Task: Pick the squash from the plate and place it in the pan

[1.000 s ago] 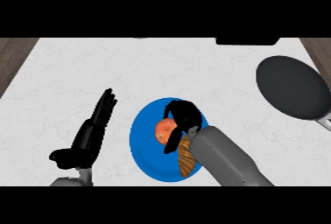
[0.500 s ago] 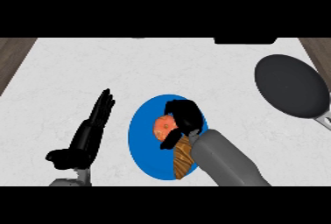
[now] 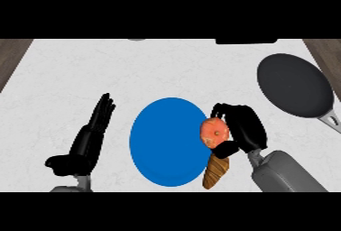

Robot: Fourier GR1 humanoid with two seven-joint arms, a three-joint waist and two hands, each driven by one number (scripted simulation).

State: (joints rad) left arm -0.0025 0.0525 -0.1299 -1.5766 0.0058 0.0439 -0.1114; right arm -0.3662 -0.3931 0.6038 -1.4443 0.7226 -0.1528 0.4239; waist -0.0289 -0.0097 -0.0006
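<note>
The orange squash (image 3: pixel 215 135) hangs over the right rim of the blue plate (image 3: pixel 163 140), a brown striped croissant below it pointing down toward the view's lower edge. My right hand (image 3: pixel 241 127) is curled round the round orange squash, thumb under it. The dark grey pan (image 3: pixel 295 84) lies at the upper right, handle pointing down and right, apart from the hand. My left hand (image 3: pixel 90 137) rests open left of the plate, fingers straight and pointing up.
The white marbled counter (image 3: pixel 160 67) spreads around the plate. A dark object (image 3: pixel 245 41) sits at the far edge, upper right. Wooden floor shows at both top corners.
My right hand has moved right with the squash, from over the plate's middle to past its right rim. The plate's blue face now shows bare. The left hand has not moved.
</note>
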